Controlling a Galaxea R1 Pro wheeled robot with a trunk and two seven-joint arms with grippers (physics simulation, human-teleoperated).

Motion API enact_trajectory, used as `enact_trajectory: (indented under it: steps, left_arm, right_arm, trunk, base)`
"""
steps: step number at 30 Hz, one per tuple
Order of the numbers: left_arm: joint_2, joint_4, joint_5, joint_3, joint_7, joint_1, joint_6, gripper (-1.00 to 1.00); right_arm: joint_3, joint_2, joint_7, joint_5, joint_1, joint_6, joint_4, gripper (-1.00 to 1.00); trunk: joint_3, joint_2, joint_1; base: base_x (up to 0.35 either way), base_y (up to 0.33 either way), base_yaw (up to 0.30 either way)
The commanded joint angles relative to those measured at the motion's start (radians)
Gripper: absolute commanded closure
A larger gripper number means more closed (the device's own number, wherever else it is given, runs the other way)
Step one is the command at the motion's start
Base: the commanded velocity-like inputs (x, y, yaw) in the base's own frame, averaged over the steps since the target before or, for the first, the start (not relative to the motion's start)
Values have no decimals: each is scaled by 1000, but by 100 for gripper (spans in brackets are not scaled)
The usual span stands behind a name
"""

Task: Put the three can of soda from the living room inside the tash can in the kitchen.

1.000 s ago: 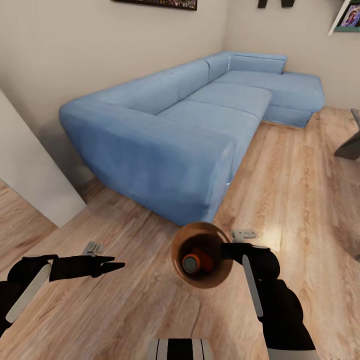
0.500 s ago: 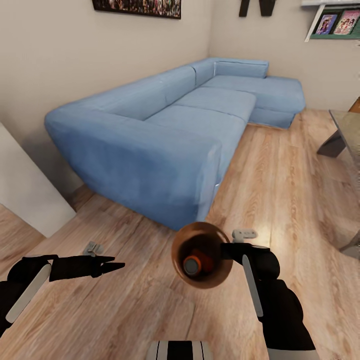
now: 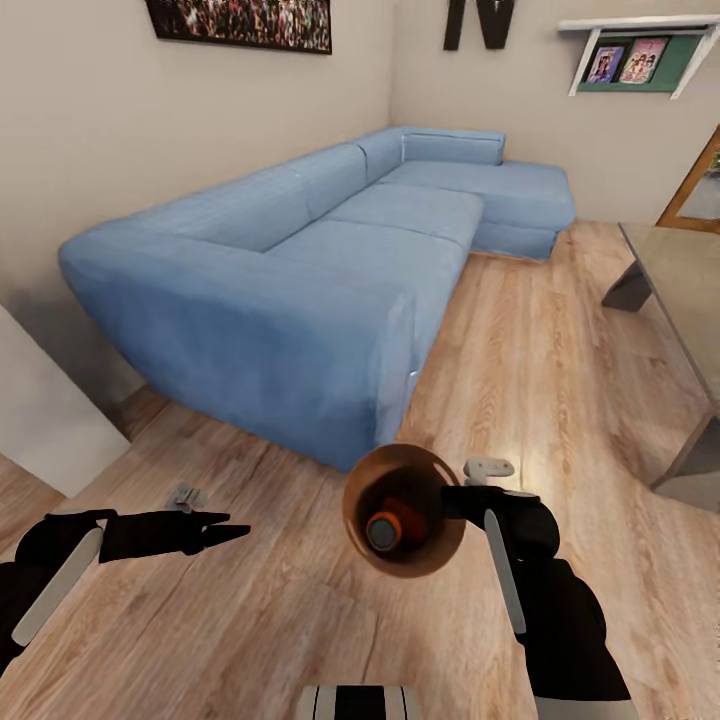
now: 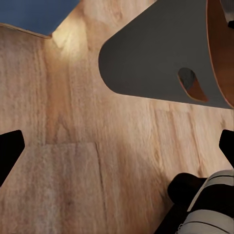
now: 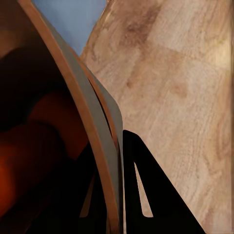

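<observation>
I've got the tash can (image 3: pixel 404 510) up off the plank floor (image 3: pixel 560 400), my right gripper (image 3: pixel 456 502) clamped on its rim, one finger (image 5: pixel 146 195) outside the wall. Looking down into it, an orange can of soda (image 3: pixel 385 527) lies inside, grey top toward me. My left gripper (image 3: pixel 228 527) hangs empty with its fingers apart in the head view. The blue sofa (image 3: pixel 320 280) sits just ahead, the low table (image 3: pixel 680 290) off to my right.
</observation>
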Motion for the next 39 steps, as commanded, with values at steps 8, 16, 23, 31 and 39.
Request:
enact_trajectory:
  steps: [8, 16, 23, 31, 39]
  left_arm:
    - [-12, 0, -1, 1, 1, 0, 0, -100]
    - [-12, 0, -2, 0, 1, 0, 0, -100]
    - [-12, 0, -2, 0, 1, 0, 0, -100]
    - [-13, 0, -2, 0, 1, 0, 0, -100]
    - [-14, 0, -2, 0, 1, 0, 0, -100]
  right_arm:
    - [-1, 0, 3, -21, 0, 0, 0, 100]
    - [-1, 0, 3, -21, 0, 0, 0, 100]
    - [-1, 0, 3, -21, 0, 0, 0, 100]
    - [-1, 0, 3, -21, 0, 0, 0, 100]
    - [-1, 0, 3, -21, 0, 0, 0, 100]
  trunk:
    - [13, 0, 0]
    - [25, 0, 0]
    - [36, 0, 0]
    - [48, 0, 0]
    - [61, 0, 0]
  base:
    - [0, 0, -147]
    - [0, 0, -147]
    - [0, 0, -146]
    - [0, 0, -146]
    - [0, 0, -142]
